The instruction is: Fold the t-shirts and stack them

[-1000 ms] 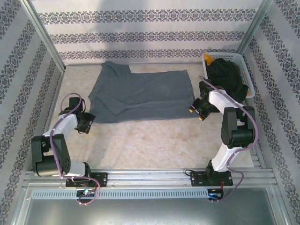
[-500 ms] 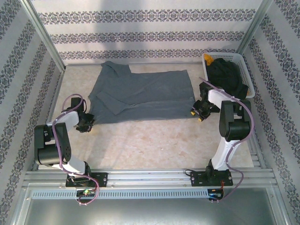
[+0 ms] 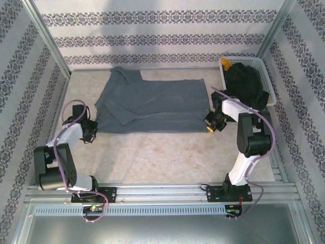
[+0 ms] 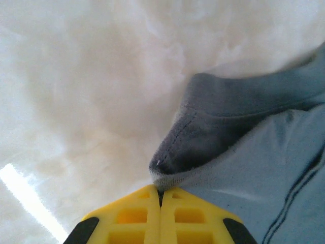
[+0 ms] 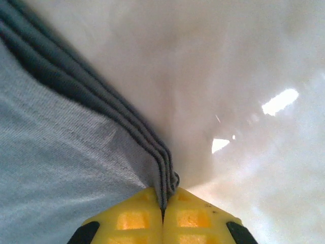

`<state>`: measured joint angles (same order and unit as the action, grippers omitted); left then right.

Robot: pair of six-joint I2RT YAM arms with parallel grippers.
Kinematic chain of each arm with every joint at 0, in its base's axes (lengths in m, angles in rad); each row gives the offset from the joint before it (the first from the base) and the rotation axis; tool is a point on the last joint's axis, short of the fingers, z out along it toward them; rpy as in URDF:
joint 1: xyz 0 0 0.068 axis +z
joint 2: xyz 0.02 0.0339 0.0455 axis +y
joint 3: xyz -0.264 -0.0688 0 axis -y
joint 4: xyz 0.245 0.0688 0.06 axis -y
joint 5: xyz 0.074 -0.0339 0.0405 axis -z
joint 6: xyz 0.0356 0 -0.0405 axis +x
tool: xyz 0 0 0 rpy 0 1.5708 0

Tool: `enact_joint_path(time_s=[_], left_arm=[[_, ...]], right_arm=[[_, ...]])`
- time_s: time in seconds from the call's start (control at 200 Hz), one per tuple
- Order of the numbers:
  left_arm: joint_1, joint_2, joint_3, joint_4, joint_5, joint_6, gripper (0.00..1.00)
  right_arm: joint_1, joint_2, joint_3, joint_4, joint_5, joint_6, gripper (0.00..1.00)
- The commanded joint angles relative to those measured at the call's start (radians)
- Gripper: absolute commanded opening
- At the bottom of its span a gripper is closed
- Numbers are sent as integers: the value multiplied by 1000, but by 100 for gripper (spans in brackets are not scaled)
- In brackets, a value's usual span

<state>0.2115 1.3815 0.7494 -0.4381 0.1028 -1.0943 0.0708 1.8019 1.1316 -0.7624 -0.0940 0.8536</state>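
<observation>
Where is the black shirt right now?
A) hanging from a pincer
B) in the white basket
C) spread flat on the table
B: the black shirt lies bunched in the white basket at the far right, while the left pincer and the right pincer pinch the grey shirt at its edges.

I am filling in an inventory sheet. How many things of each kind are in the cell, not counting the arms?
T-shirts: 2 (grey shirt on the table, black shirt in the basket)
Basket: 1
Yellow object: 1
Total: 4
</observation>
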Motion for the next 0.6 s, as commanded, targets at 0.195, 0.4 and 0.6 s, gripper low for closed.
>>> enact_joint_path(time_s=[0.195, 0.4, 0.6], left_arm=[[12, -268, -147, -286, -200, -118, 0], [12, -426, -242, -379, -223, -206, 0], [11, -511, -211, -444, -208, -183, 25]], right_arm=[[39, -244, -273, -77, 26, 50, 0], [65, -369, -406, -117, 19, 62, 0], [72, -487, -427, -155, 33, 60, 20]])
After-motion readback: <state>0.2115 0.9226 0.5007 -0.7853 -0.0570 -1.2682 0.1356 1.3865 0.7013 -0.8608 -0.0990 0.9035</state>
